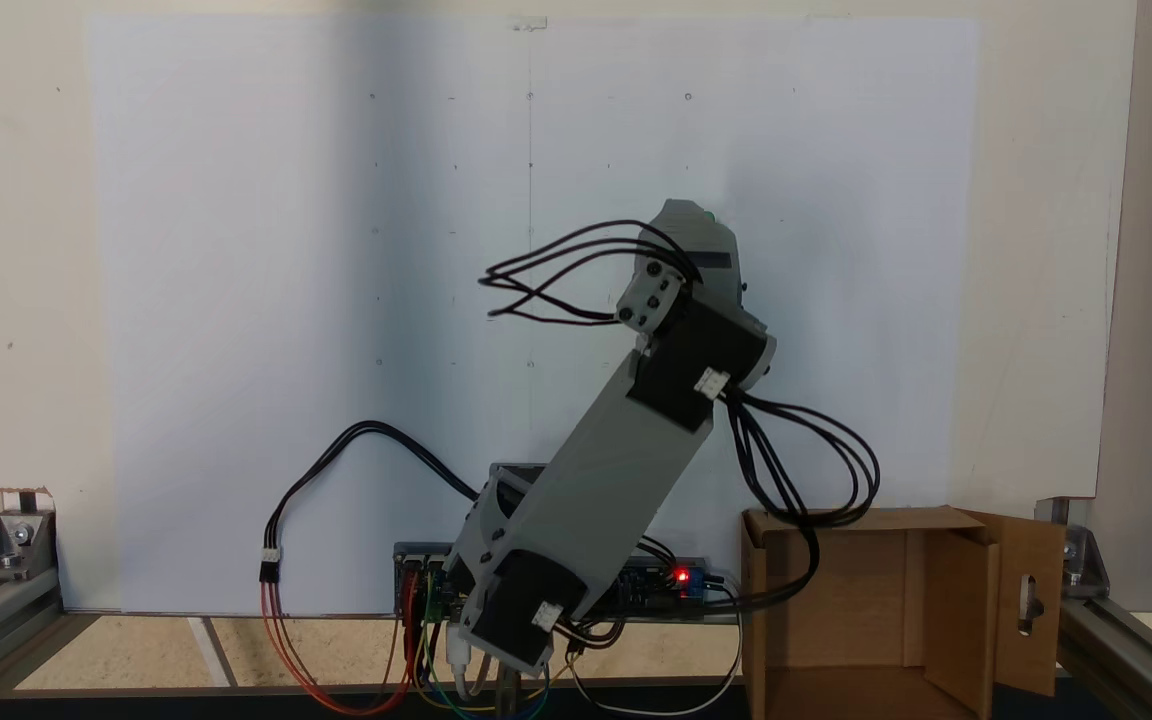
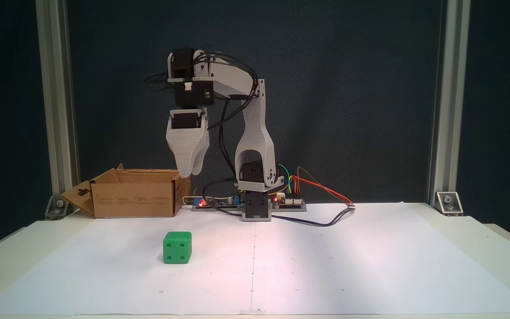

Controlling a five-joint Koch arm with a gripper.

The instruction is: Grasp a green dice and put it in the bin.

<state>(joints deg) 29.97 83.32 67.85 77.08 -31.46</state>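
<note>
Both fixed views show our gripper (image 2: 187, 170) raised, its grip unreadable. We see the green dice (image 2: 177, 247) lying on paper, apart from the bin (image 2: 133, 199); reaching down comes next.

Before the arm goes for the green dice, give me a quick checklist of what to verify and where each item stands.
1. Green dice resting free on the white paper: ok.
2. Gripper empty: ok, nothing between the fingers.
3. Gripper open: cannot tell, the jaws overlap.
4. Gripper over the dice: roughly ok, it hangs about above it.
5. Bin open on top: ok.
6. Paper around the dice free of other things: ok.
</note>
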